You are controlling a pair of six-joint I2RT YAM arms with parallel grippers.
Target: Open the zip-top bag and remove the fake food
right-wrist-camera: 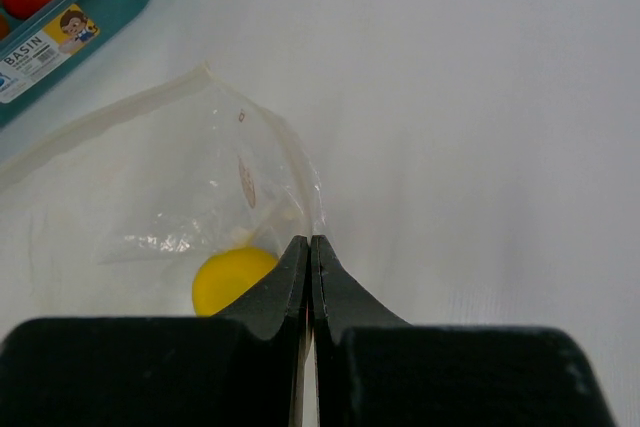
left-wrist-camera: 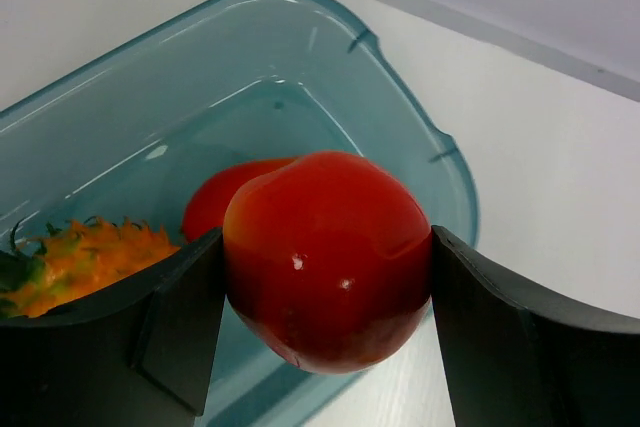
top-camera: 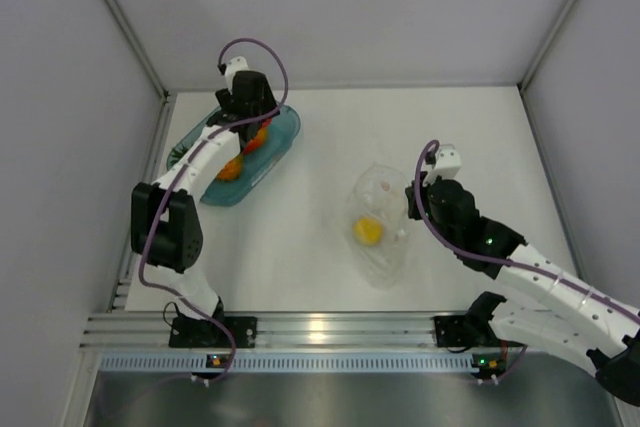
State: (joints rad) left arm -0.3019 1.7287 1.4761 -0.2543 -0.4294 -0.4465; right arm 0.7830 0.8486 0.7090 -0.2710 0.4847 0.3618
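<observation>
Left gripper [left-wrist-camera: 328, 287] clamps red fruit [left-wrist-camera: 330, 217] over far-left teal tray [left-wrist-camera: 250, 37]; released here it should land inside. Right gripper [right-wrist-camera: 311, 247] pinches zip-top bag [right-wrist-camera: 150, 177] edge; thin film may slip

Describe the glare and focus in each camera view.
Top external: bright glare on the metal rail, even soft light elsewhere. Left wrist: small highlights on the red fruit, fingers fairly sharp. Right wrist: lemon hazy through the zip-top bag, sheen on its film.
</observation>
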